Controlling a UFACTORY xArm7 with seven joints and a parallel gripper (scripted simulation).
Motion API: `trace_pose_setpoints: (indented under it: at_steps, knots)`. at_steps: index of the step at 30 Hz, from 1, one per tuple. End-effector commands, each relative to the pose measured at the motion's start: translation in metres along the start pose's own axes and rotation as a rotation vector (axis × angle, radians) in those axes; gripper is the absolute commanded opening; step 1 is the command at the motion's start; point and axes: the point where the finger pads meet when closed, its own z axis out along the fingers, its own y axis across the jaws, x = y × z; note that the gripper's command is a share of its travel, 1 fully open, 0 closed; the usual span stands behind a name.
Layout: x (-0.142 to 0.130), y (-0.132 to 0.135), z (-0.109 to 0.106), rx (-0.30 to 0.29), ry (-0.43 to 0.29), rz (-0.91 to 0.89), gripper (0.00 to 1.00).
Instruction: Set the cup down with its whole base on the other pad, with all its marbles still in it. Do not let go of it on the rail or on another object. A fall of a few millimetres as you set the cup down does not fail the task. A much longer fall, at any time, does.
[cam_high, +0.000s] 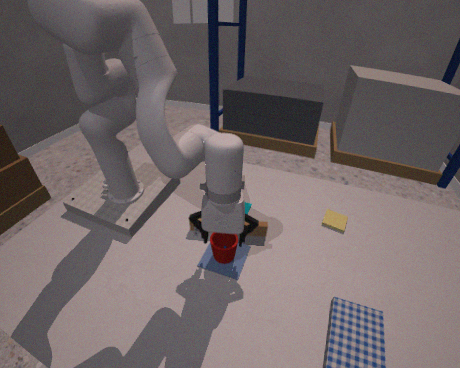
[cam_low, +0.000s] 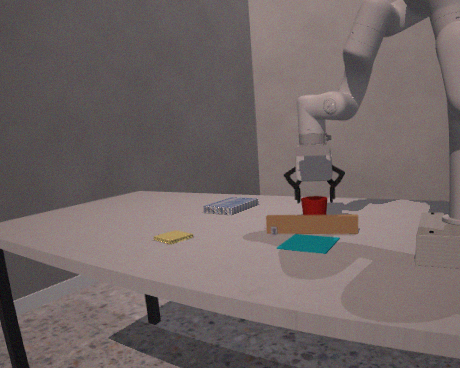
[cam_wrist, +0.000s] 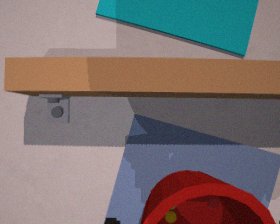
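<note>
The red cup (cam_high: 223, 247) stands upright on the blue-grey pad (cam_high: 223, 260). It also shows in the exterior view (cam_low: 314, 205) and at the bottom of the wrist view (cam_wrist: 210, 200), where a yellow marble (cam_wrist: 171, 216) lies inside it. My gripper (cam_high: 223, 231) is open, its fingers spread wide on either side of the cup's rim, not touching it; it also shows in the exterior view (cam_low: 314, 192). The wooden rail (cam_wrist: 140, 76) lies between this pad and the teal pad (cam_wrist: 182, 20). The teal pad is bare.
A small grey block (cam_wrist: 56, 109) sits against the rail's near side. A yellow sponge (cam_high: 334, 220) and a blue checked cloth (cam_high: 356, 340) lie to the right. The arm's base plate (cam_high: 120, 205) is at the left. Crates stand beyond the table.
</note>
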Motion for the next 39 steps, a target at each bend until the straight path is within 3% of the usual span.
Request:
trace_pose_setpoints:
  at_steps: [1, 10, 39]
  knots:
    - [-0.001, 0.003, 0.011, -0.006, -0.002, 0.000, 1.00]
    - [-0.002, 0.004, 0.026, -0.006, -0.002, 0.000, 1.00]
    - [-0.002, 0.004, 0.027, -0.006, -0.002, 0.000, 0.97]
